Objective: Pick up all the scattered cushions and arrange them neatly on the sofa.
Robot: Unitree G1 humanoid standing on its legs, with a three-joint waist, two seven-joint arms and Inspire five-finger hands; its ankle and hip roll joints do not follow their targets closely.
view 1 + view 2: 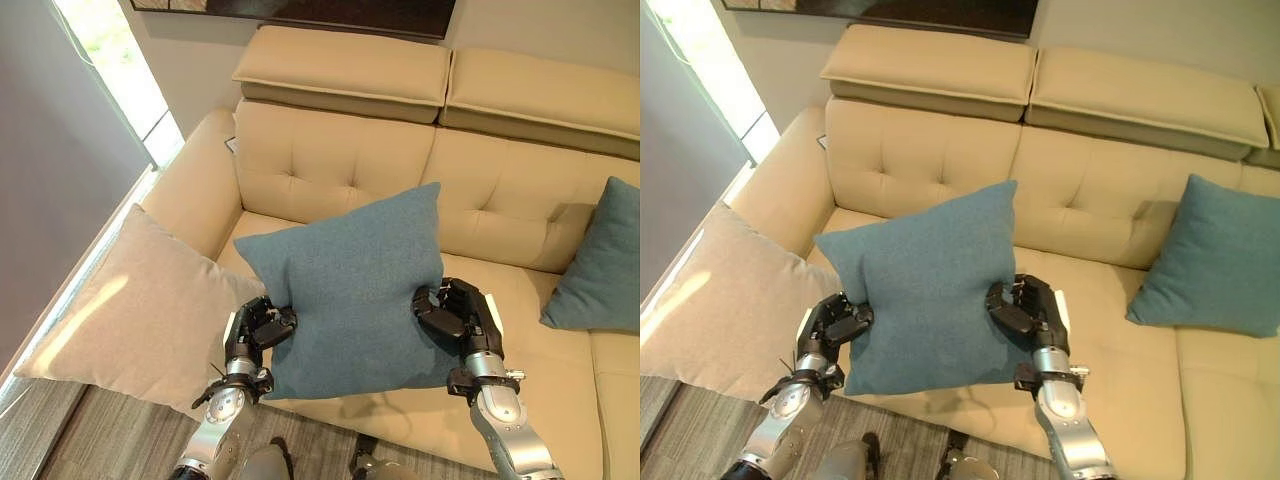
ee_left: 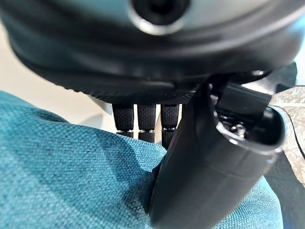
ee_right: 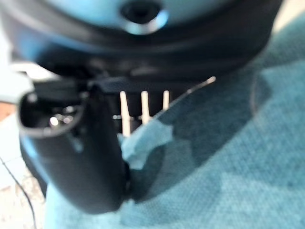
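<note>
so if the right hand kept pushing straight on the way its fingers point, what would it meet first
The right hand already pinches the blue cushion and points forward, so it meets that cushion first. Beyond it, roughly in line, is the sofa's backrest, though depth is unclear.

My two head eyes look steeply down on the same sofa (image 1: 520,330), while each wrist camera peers along my fingers (image 2: 147,119), very close to the blue cushion (image 1: 925,300).

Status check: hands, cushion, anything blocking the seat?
Left hand and right hand both clamped on the teal cushion, held over the sofa seat. Beige cushion leaning at left armrest, second teal cushion at right. Seat beneath unobstructed.
</note>
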